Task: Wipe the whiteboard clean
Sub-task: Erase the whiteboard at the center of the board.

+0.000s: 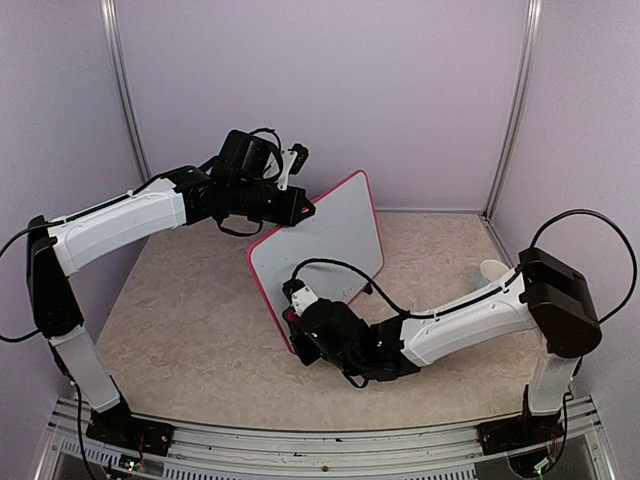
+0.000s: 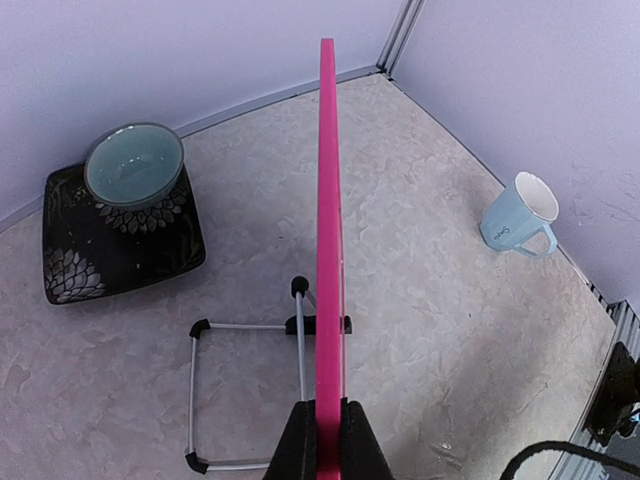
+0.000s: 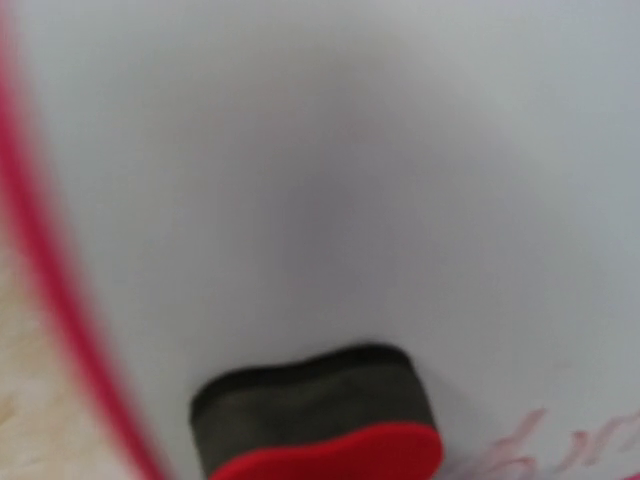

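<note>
left wrist view, left to right: bowl (image 2: 133, 163) on dark plate (image 2: 75, 265), wire stand (image 2: 245, 395), whiteboard (image 2: 328, 200) edge-on at centre, clamped tight by the left gripper (image 2: 328, 415), mug (image 2: 520, 217) at right. right gripper (image 1: 293, 318) is closed on an eraser (image 3: 318, 415) against the board's face. mottled beige table (image 2: 440, 330), lilac walls (image 2: 200, 50).

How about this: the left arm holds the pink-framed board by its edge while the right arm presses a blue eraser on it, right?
Nearly. The eraser is red with a dark pad, not blue; the right wrist view shows it on the whiteboard. The left gripper holds its edge.
</note>
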Action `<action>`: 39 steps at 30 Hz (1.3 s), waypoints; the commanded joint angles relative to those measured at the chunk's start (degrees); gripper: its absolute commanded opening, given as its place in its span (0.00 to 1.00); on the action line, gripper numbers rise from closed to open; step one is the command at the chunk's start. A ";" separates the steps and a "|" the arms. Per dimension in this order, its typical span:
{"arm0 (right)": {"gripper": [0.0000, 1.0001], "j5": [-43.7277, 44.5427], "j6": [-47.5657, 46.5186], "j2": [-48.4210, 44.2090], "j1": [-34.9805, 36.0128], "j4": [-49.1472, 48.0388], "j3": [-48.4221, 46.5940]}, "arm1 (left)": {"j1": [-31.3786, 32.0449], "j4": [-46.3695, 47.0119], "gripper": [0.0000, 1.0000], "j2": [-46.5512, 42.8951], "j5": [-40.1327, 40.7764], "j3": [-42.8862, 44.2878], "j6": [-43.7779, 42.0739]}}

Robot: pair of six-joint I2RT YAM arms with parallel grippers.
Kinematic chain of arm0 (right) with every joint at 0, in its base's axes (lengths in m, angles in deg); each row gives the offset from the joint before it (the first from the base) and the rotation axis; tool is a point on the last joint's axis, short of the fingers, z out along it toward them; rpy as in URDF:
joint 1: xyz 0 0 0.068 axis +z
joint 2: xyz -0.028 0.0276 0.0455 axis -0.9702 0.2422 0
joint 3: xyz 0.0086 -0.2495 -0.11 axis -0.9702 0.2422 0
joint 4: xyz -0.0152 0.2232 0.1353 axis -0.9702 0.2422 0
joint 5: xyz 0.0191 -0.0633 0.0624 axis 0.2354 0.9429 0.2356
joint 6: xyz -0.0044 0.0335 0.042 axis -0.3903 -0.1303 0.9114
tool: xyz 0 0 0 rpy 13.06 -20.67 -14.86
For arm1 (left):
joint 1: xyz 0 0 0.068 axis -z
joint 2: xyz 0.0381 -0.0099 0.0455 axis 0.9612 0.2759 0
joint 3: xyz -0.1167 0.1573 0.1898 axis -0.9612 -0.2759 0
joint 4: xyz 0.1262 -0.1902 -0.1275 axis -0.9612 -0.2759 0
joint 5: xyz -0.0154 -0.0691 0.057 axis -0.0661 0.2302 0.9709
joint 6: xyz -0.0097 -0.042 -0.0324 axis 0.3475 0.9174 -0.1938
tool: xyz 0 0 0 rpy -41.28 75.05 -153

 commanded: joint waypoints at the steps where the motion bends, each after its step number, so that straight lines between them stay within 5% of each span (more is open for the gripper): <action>1: 0.18 -0.40 2.81 -0.41 -5.82 -0.60 -0.71 | 2.22 -6.94 0.00 1.59 -1.12 -2.57 3.72; 9: 0.18 0.91 2.91 -1.10 -6.25 1.67 -2.38 | 2.18 -7.01 0.00 1.36 -0.75 -2.68 3.73; 23: 0.18 -3.14 -5.93 -6.79 -1.02 -10.94 1.14 | 2.09 -6.58 0.00 1.82 -0.85 -2.59 3.93; 39: 0.18 -3.03 -1.83 3.06 0.01 -11.65 6.40 | 2.00 -6.49 0.00 2.30 -0.94 -2.04 4.09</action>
